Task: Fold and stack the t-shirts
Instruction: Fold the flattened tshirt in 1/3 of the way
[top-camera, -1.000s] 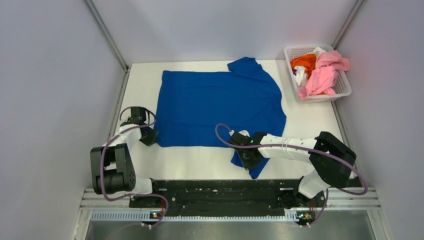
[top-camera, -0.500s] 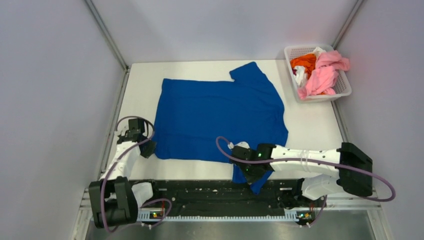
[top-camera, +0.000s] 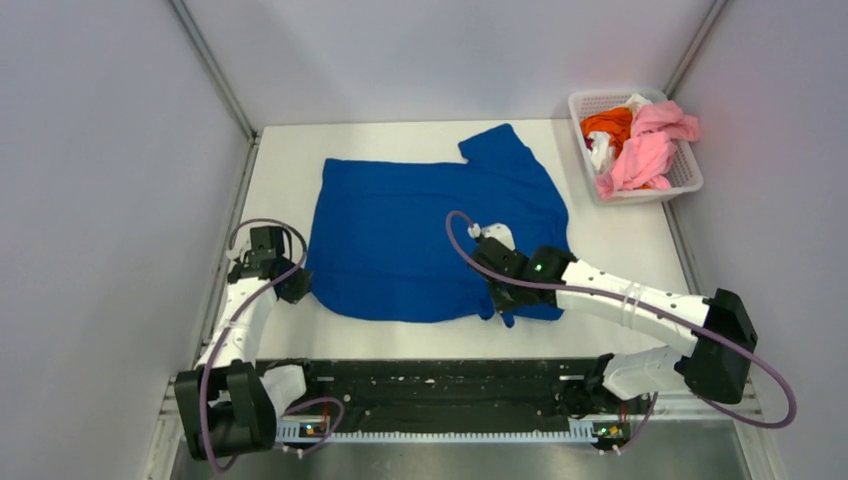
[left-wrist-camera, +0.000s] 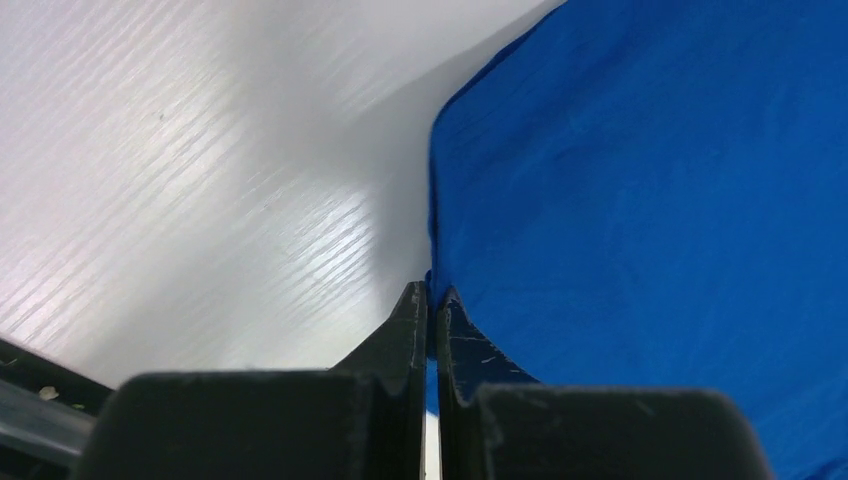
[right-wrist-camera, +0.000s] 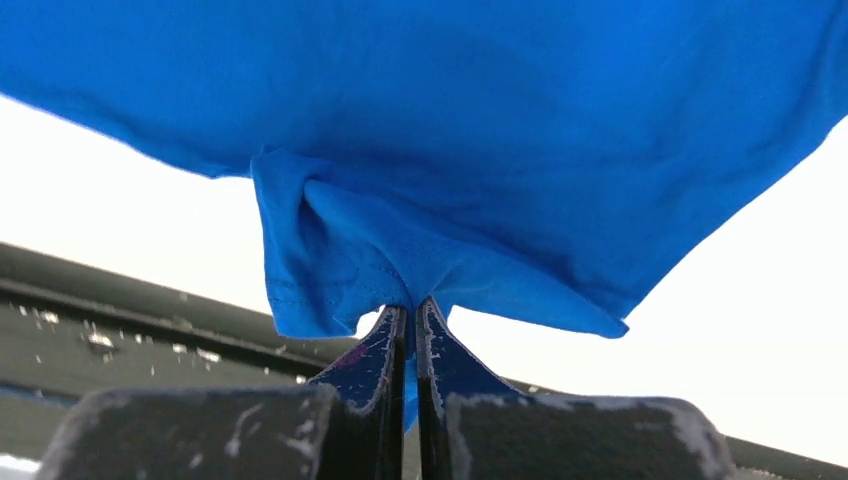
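A royal blue t-shirt lies spread on the white table, plain side up, with no lettering showing. My left gripper is shut on its near left corner at the table's left side. My right gripper is shut on a bunched sleeve of the same shirt and holds it lifted over the shirt's near right part. Pink, orange and white tees lie crumpled in the basket at the back right.
A white lattice basket stands at the table's back right corner. Metal frame rails run along both sides. The black arm-mount bar crosses the near edge, also seen in the right wrist view.
My right gripper has carried the sleeve from the near edge up and inward over the shirt. My left gripper has risen a little with its corner.
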